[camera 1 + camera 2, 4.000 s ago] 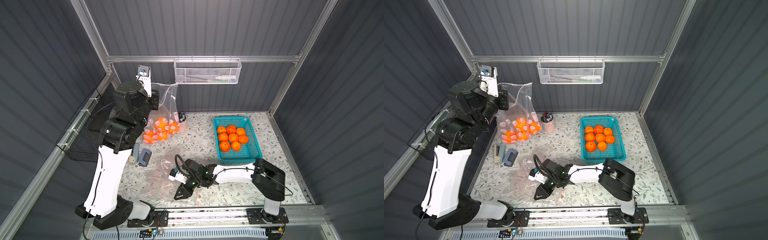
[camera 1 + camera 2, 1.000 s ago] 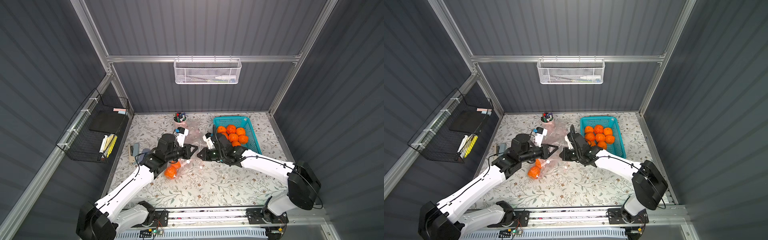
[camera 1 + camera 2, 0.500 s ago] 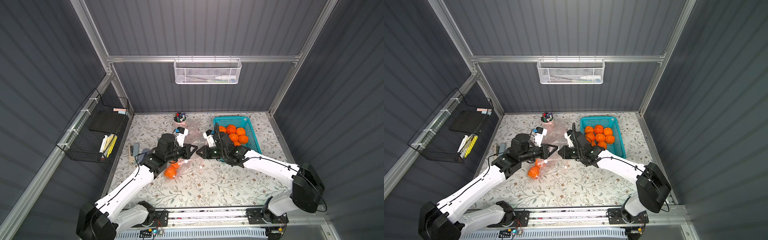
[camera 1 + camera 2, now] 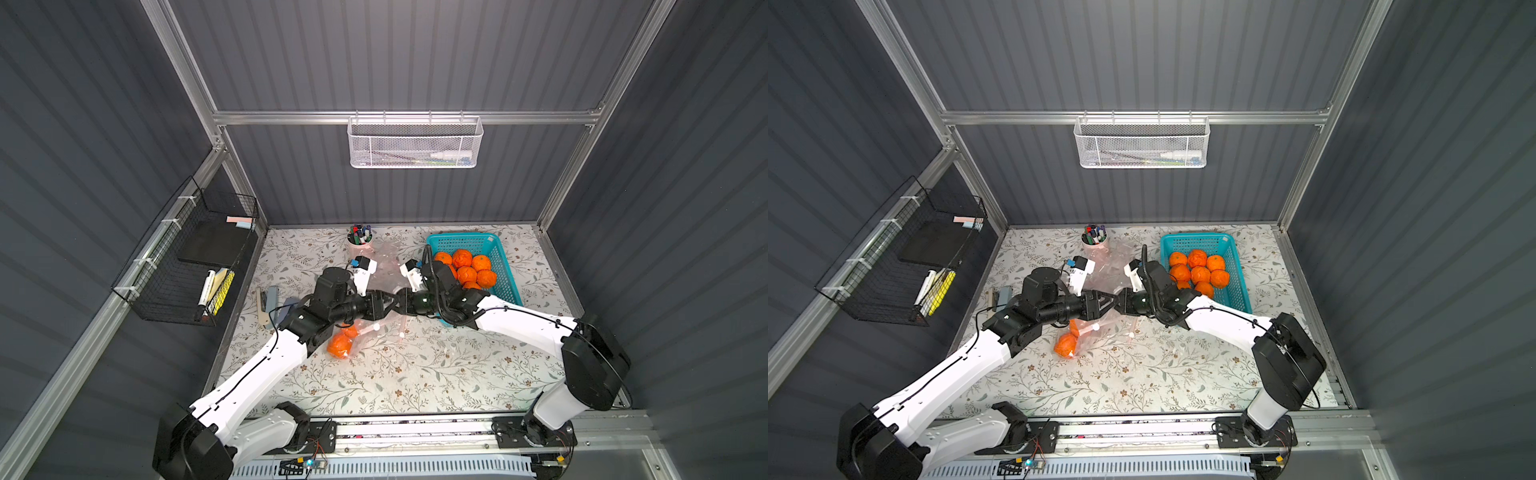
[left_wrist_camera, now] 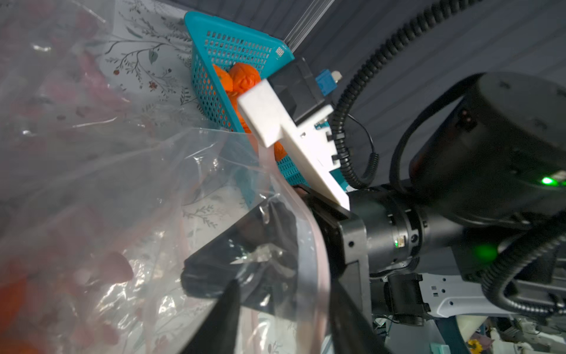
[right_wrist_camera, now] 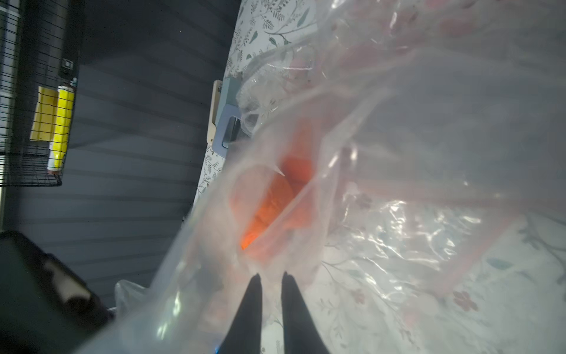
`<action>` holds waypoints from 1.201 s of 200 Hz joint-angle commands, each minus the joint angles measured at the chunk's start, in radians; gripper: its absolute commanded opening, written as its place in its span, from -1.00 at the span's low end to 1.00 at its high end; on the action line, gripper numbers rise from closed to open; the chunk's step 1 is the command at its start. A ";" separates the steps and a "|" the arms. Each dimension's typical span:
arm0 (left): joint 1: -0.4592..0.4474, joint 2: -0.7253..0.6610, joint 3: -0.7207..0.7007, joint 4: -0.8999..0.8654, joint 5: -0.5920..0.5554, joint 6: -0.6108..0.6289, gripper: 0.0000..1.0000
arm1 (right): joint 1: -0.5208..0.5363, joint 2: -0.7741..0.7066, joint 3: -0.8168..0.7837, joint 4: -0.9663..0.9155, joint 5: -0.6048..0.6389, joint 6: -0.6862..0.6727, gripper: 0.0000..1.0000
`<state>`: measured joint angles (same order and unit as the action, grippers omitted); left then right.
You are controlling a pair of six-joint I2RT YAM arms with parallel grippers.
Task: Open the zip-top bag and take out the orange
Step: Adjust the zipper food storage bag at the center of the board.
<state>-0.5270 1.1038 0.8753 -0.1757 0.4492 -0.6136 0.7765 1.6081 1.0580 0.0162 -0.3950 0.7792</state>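
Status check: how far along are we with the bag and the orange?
Done: the bag is lifted by its top edge. In hand: the right gripper is slightly open there; the left gripper stands open beside it. Whether the zip is parted is unclear. Left: the orange lies inside the bag and has to come out.

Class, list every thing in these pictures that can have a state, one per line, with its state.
left gripper, open, at the bag's top
right gripper, slightly open, at the bag's top
bag, top lifted, bottom resting on the table; whether unzipped, unclear
orange, inside the bag
basket, holding loose oranges
pen cup, upright, full of pens
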 commanded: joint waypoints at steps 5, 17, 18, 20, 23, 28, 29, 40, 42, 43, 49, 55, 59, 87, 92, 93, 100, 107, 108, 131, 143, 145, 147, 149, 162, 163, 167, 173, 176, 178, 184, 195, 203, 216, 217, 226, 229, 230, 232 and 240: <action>-0.002 -0.040 0.089 -0.104 -0.134 0.086 0.64 | -0.001 -0.028 -0.076 -0.027 0.011 -0.038 -0.66; 0.006 -0.051 0.104 -0.147 -0.222 0.107 0.73 | -0.007 -0.045 -0.102 -0.036 0.017 -0.058 -0.67; 0.007 -0.052 0.104 -0.151 -0.229 0.110 0.73 | -0.008 -0.047 -0.104 -0.037 0.017 -0.060 -0.67; 0.009 -0.053 0.106 -0.156 -0.240 0.115 0.74 | -0.008 -0.050 -0.109 -0.039 0.018 -0.063 -0.67; 0.012 -0.053 0.108 -0.166 -0.256 0.122 0.74 | -0.009 -0.056 -0.112 -0.042 0.020 -0.068 -0.67; 0.018 -0.051 0.111 -0.187 -0.286 0.131 0.74 | -0.012 -0.066 -0.118 -0.045 0.021 -0.078 -0.67; 0.019 -0.051 0.111 -0.191 -0.293 0.132 0.74 | -0.012 -0.068 -0.120 -0.046 0.021 -0.079 -0.67; 0.030 -0.039 0.115 -0.236 -0.360 0.141 0.72 | -0.017 -0.091 -0.129 -0.050 0.012 -0.106 -0.67; 0.032 -0.036 0.115 -0.243 -0.369 0.142 0.71 | -0.017 -0.096 -0.130 -0.050 0.011 -0.110 -0.67; 0.033 -0.035 0.114 -0.245 -0.375 0.142 0.71 | -0.017 -0.098 -0.130 -0.050 0.010 -0.114 -0.67; 0.036 -0.029 0.107 -0.258 -0.410 0.148 0.70 | -0.017 -0.112 -0.133 -0.048 0.002 -0.133 -0.67; 0.042 -0.023 0.091 -0.259 -0.437 0.149 0.70 | -0.017 -0.125 -0.132 -0.048 -0.006 -0.152 -0.67; 0.050 -0.023 0.076 -0.251 -0.445 0.148 0.68 | -0.017 -0.133 -0.132 -0.048 -0.010 -0.159 -0.66; 0.094 -0.016 -0.039 -0.184 -0.496 0.122 0.62 | -0.017 -0.158 -0.143 0.037 -0.045 -0.185 -0.61; 0.096 -0.015 -0.060 -0.170 -0.505 0.116 0.60 | -0.017 -0.155 -0.144 0.056 -0.053 -0.182 -0.60; 0.097 -0.015 -0.064 -0.166 -0.505 0.115 0.59 | -0.017 -0.154 -0.144 0.060 -0.054 -0.181 -0.60; 0.102 -0.017 -0.102 -0.133 -0.488 0.107 0.56 | -0.017 -0.144 -0.140 0.082 -0.069 -0.180 -0.55; 0.104 -0.022 -0.138 -0.089 -0.450 0.103 0.52 | -0.017 -0.134 -0.135 0.099 -0.086 -0.182 -0.50; 0.104 -0.023 -0.142 -0.081 -0.444 0.103 0.52 | -0.017 -0.131 -0.135 0.102 -0.088 -0.182 -0.50; 0.104 -0.026 -0.227 0.032 -0.310 0.085 0.40 | -0.017 -0.096 -0.126 0.171 -0.137 -0.169 -0.43; 0.104 -0.011 -0.242 0.045 -0.276 0.086 0.32 | -0.017 -0.086 -0.123 0.204 -0.155 -0.163 -0.41; 0.104 -0.008 -0.244 0.046 -0.271 0.090 0.30 | -0.017 -0.083 -0.122 0.208 -0.158 -0.163 -0.41; 0.104 -0.004 -0.244 0.045 -0.268 0.096 0.28 | -0.017 -0.082 -0.120 0.210 -0.162 -0.164 -0.41; 0.104 0.000 -0.245 0.046 -0.266 0.101 0.27 | -0.017 -0.081 -0.118 0.212 -0.166 -0.165 -0.41; 0.104 0.019 -0.243 0.028 -0.245 0.140 0.19 | -0.017 -0.066 -0.102 0.214 -0.179 -0.162 -0.41; 0.104 0.020 -0.243 0.028 -0.243 0.141 0.19 | -0.017 -0.065 -0.101 0.214 -0.180 -0.160 -0.41; 0.104 0.022 -0.246 0.028 -0.232 0.143 0.17 | -0.017 -0.060 -0.096 0.215 -0.184 -0.157 -0.42; 0.104 0.021 -0.248 0.034 -0.219 0.143 0.15 | -0.017 -0.051 -0.092 0.221 -0.191 -0.153 -0.43; 0.104 0.021 -0.250 0.034 -0.210 0.143 0.14 | -0.016 -0.046 -0.090 0.225 -0.195 -0.147 -0.44; 0.104 0.020 -0.251 0.036 -0.207 0.143 0.13 | -0.017 -0.043 -0.089 0.230 -0.197 -0.144 -0.45; 0.104 0.015 -0.254 0.040 -0.193 0.143 0.11 | -0.017 -0.033 -0.087 0.244 -0.206 -0.134 -0.46; 0.104 0.004 -0.259 0.047 -0.184 0.143 0.10 | -0.017 -0.016 -0.085 0.256 -0.213 -0.120 -0.51; 0.104 -0.003 -0.263 0.050 -0.183 0.140 0.10 | -0.017 -0.004 -0.085 0.250 -0.205 -0.120 -0.53; 0.104 -0.011 -0.265 0.049 -0.177 0.137 0.10 | -0.017 0.012 -0.087 0.219 -0.179 -0.130 -0.56; 0.104 -0.011 -0.264 0.049 -0.177 0.138 0.10 | -0.017 0.012 -0.087 0.215 -0.176 -0.132 -0.56; 0.104 -0.019 -0.263 0.045 -0.176 0.130 0.10 | -0.016 0.017 -0.094 0.193 -0.162 -0.151 -0.57; 0.104 -0.021 -0.262 0.043 -0.180 0.123 0.10 | -0.017 0.016 -0.099 0.192 -0.160 -0.156 -0.57; 0.104 -0.023 -0.263 0.043 -0.180 0.120 0.11 | -0.017 0.017 -0.101 0.193 -0.160 -0.157 -0.57; 0.104 -0.025 -0.262 0.041 -0.184 0.118 0.12 | -0.017 0.018 -0.105 0.195 -0.160 -0.158 -0.58; 0.104 -0.036 -0.256 0.027 -0.217 0.115 0.30 | -0.017 0.019 -0.123 0.205 -0.157 -0.161 -0.58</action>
<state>-0.4225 1.0969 0.6353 -0.1020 0.2436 -0.4885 0.7597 1.6165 0.9546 0.2237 -0.5663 0.6426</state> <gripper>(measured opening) 0.573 0.213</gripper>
